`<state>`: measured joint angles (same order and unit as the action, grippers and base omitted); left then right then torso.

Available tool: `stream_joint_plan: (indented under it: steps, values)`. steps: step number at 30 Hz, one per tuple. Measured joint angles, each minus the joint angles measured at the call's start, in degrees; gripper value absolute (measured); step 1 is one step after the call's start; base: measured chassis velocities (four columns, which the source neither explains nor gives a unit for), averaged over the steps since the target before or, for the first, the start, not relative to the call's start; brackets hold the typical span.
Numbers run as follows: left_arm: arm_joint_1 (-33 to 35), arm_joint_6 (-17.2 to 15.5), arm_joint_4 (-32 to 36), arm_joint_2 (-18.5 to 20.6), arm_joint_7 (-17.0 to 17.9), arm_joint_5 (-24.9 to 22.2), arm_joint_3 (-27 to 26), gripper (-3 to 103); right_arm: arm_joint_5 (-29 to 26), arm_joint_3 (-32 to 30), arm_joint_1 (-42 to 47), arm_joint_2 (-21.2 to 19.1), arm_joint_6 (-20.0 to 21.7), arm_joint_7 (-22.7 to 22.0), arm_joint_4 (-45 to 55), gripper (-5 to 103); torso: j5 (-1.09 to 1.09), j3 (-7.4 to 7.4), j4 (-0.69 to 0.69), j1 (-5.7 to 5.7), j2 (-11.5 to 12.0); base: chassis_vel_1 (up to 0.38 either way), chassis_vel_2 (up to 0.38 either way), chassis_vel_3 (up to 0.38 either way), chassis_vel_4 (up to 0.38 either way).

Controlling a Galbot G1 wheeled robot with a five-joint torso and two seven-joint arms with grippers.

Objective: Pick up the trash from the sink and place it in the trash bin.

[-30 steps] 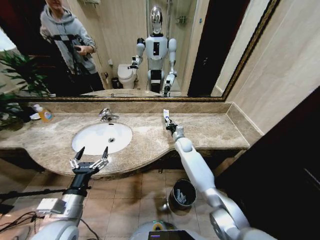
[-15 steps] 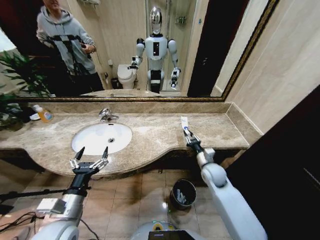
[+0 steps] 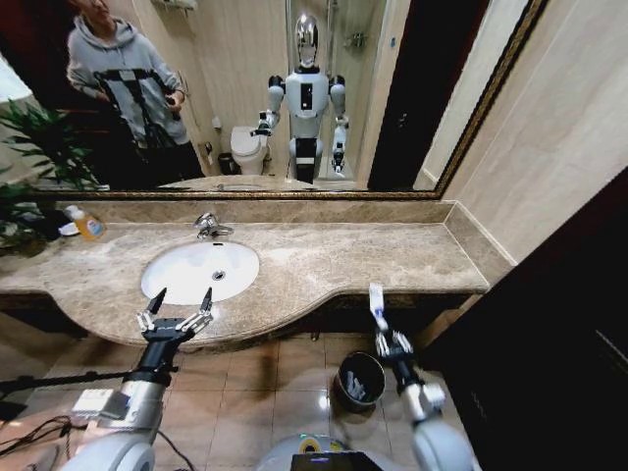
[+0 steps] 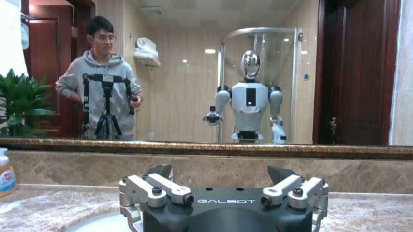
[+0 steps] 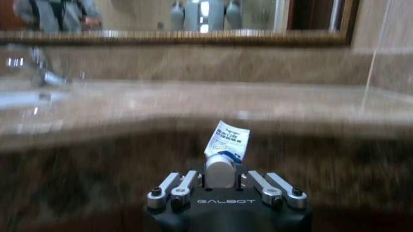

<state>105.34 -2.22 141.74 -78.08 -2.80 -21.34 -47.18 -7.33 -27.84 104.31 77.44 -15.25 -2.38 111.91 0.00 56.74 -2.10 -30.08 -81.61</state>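
While the right gripper (image 3: 390,337) hangs off the front edge of the tabletop (image 3: 324,260), at about five o'clock in the head view, its jaws are pinched on a small white tube (image 3: 376,298) that stands upright out of them. The right wrist view shows the same tube (image 5: 226,141) clamped between the closed jaws, its printed flat end up and its grey cap down near the palm. The trash bin (image 3: 356,382) sits on the tiled floor just beside and below that gripper, towards six o'clock — some pale items already lie inside it, though what they are is too small to tell.

The left gripper (image 3: 177,316) is parked at about seven o'clock, over the tabletop's front lip near the sink (image 3: 201,270), with its jaws spread wide and nothing between them; the left wrist view confirms the open fingers (image 4: 156,186).

As a judgement, the task looks well advanced: the sink's basin appears bare, showing just its drain, and no loose trash is visible on the tabletop. What is left, as far as can be seen, is to bring this held tube over the bin's mouth and let it go — a narrow target, so the drop needs centring.
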Motion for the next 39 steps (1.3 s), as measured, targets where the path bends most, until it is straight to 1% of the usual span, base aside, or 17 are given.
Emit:
stream_joint_plan:
  steps: [3, 4, 7, 9, 10, 11, 12, 16, 17, 19, 21, 22, 24, 26, 27, 32, 39]
  values:
    - [0.0, 0.0, 0.0, 0.0, 0.0, 0.0, 0.0, 100, 0.4, 0.9, 0.4, 1.2, -0.2, 0.2, -6.4, 25, 0.0, 0.0, 0.0, 0.0, 0.0, 0.0, 0.0, 0.0, 0.0]
    - [0.0, 0.0, 0.0, 0.0, 0.0, 0.0, 0.0, 100, 0.4, 0.9, 0.4, 1.2, -0.2, 0.2, -6.4, 25, 0.0, 0.0, 0.0, 0.0, 0.0, 0.0, 0.0, 0.0, 0.0]
    - [0.0, 0.0, 0.0, 0.0, 0.0, 0.0, 0.0, 100, 0.7, 1.9, -3.6, 2.0, 0.4, 0.2, -16.7, 25, 0.0, 0.01, 0.0, 0.0, 0.0, 0.0, 0.0, 0.0, 0.0]
    - [0.0, 0.0, 0.0, 0.0, 0.0, 0.0, 0.0, 100, 1.0, 2.1, -4.8, 2.2, 0.5, 0.2, -18.9, 25, 0.0, 0.01, 0.0, 0.0, 0.0, 0.0, 0.0, 0.0, 0.0]
    - [0.0, 0.0, 0.0, 0.0, 0.0, 0.0, 0.0, 100, 1.4, 2.4, -8.4, 2.8, 1.5, 0.2, -25.0, 25, 0.01, 0.01, 0.0, 0.0, 0.0, 0.0, 0.0, 0.0, 0.0]
    - [0.0, 0.0, 0.0, 0.0, 0.0, 0.0, 0.0, 100, 1.4, 2.6, -10.2, 3.0, 2.2, 0.3, -27.8, 25, 0.01, 0.01, -0.01, -0.01, 0.0, 0.0, 0.0, 0.0, 0.0]
    - [0.0, 0.0, 0.0, 0.0, 0.0, 0.0, 0.0, 100, 1.4, 2.6, -10.2, 3.0, 2.2, 0.3, -27.8, 25, 0.01, 0.01, -0.01, -0.01, 0.0, 0.0, 0.0, 0.0, 0.0]
    - [0.0, 0.0, 0.0, 0.0, 0.0, 0.0, 0.0, 100, 0.5, 3.2, -17.8, 3.4, 7.4, 2.3, -38.2, 25, 0.01, 0.01, -0.01, -0.02, 0.0, 0.0, 0.0, 0.0, 0.0]
    - [0.0, 0.0, 0.0, 0.0, 0.0, 0.0, 0.0, 100, 0.5, 3.2, -17.8, 3.4, 7.4, 2.3, -38.2, 25, 0.01, 0.01, -0.01, -0.02, 0.0, 0.0, 0.0, 0.0, 0.0]
    - [0.0, 0.0, 0.0, 0.0, 0.0, 0.0, 0.0, 100, 1.5, 3.3, -22.7, 3.3, 11.0, 4.2, -44.6, 25, 0.0, 0.01, -0.01, -0.01, 0.0, 0.0, 0.0, 0.0, 0.0]
    - [0.0, 0.0, 0.0, 0.0, 0.0, 0.0, 0.0, 100, 2.0, 3.3, -23.7, 3.3, 11.7, 4.8, -46.1, 25, 0.01, 0.01, -0.01, -0.01, 0.0, 0.0, 0.0, 0.0, 0.0]
    - [0.0, 0.0, 0.0, 0.0, 0.0, 0.0, 0.0, 100, 2.8, 3.5, -25.7, 3.0, 12.8, 5.9, -49.2, 25, 0.01, 0.01, -0.01, -0.01, 0.0, 0.0, 0.0, 0.0, 0.0]
    - [0.0, 0.0, 0.0, 0.0, 0.0, 0.0, 0.0, 100, 3.2, 3.7, -27.3, 2.9, 12.9, 6.5, -51.8, 25, 0.0, 0.02, -0.01, -0.01, 0.0, 0.0, 0.0, 0.0, 0.0]
    - [0.0, 0.0, 0.0, 0.0, 0.0, 0.0, 0.0, 100, 4.8, 3.8, -31.5, 3.3, 11.2, 7.1, -59.0, 25, 0.01, 0.02, -0.01, -0.01, 0.0, 0.0, 0.0, 0.0, 0.0]
    - [0.0, 0.0, 0.0, 0.0, 0.0, 0.0, 0.0, 100, 4.8, 3.8, -31.5, 3.3, 11.2, 7.1, -59.0, 25, 0.01, 0.02, -0.01, -0.01, 0.0, 0.0, 0.0, 0.0, 0.0]
    - [0.0, 0.0, 0.0, 0.0, 0.0, 0.0, 0.0, 100, 5.6, 4.4, -37.8, 3.8, 9.5, 8.1, -67.5, 25, 0.01, 0.01, -0.01, -0.01, 0.0, 0.0, 0.0, 0.0, 0.0]
    - [0.0, 0.0, 0.0, 0.0, 0.0, 0.0, 0.0, 100, 8.6, 3.9, -46.5, 5.2, 8.2, 8.4, -81.4, 25, 0.0, 0.01, -0.01, -0.01, 0.0, 0.0, 0.0, 0.0, 0.0]
